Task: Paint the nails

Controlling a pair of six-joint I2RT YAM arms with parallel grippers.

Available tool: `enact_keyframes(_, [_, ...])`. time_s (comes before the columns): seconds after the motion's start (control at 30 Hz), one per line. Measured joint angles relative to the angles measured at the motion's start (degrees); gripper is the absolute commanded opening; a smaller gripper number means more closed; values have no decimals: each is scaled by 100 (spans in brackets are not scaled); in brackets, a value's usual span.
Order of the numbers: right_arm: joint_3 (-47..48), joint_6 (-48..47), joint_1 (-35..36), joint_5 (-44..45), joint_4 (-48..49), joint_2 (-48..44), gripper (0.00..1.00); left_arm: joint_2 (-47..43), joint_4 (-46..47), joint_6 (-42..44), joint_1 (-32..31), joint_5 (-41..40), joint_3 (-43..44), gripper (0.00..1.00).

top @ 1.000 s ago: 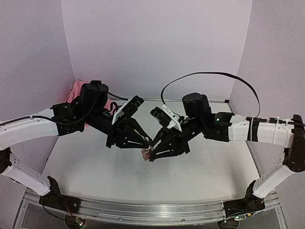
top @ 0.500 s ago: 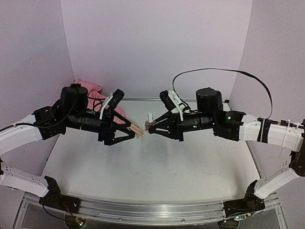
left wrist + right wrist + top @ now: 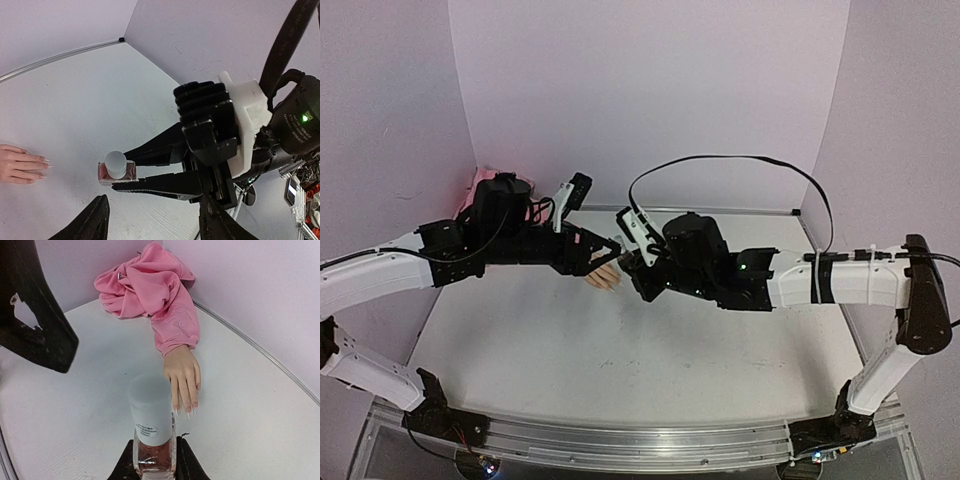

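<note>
Our right jaws pinch the polish bottle (image 3: 152,432) by its glass body, with the white cap (image 3: 149,400) on and pinkish polish showing inside. Our left jaws stand wide and empty, facing it. The nails (image 3: 184,410) tip the mannequin hand (image 3: 182,372), which lies flat on the table (image 3: 90,405) near the back corner, its pink sleeve (image 3: 155,295) bunched behind. We judge the risk lies in uncapping: a twist may spin the bottle in the grip, or tip it and spill polish.

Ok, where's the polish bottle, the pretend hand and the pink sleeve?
bottle (image 3: 150,407): right wrist view, on its white cap.
hand (image 3: 182,371): right wrist view, on the back of the hand.
sleeve (image 3: 150,290): right wrist view, on the middle of the bunched cloth.
</note>
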Motion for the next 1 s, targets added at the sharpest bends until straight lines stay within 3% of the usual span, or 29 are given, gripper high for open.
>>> enact_keyframes(0.1, [125,35,57,140,-17,42,0,101,66,44,-48,-157,55,51])
enact_keyframes(0.4, [267,94,157,219,9,44,0,254,197,114,-175,-745,208,48])
enact_keyframes(0.83, [267,109,269,249,7,42,0,579,317,190,-258,-1045,461,27])
enact_keyframes(1.0, [267,111,275,249,7,42,0,579,317,256,-271,-1093,461,27])
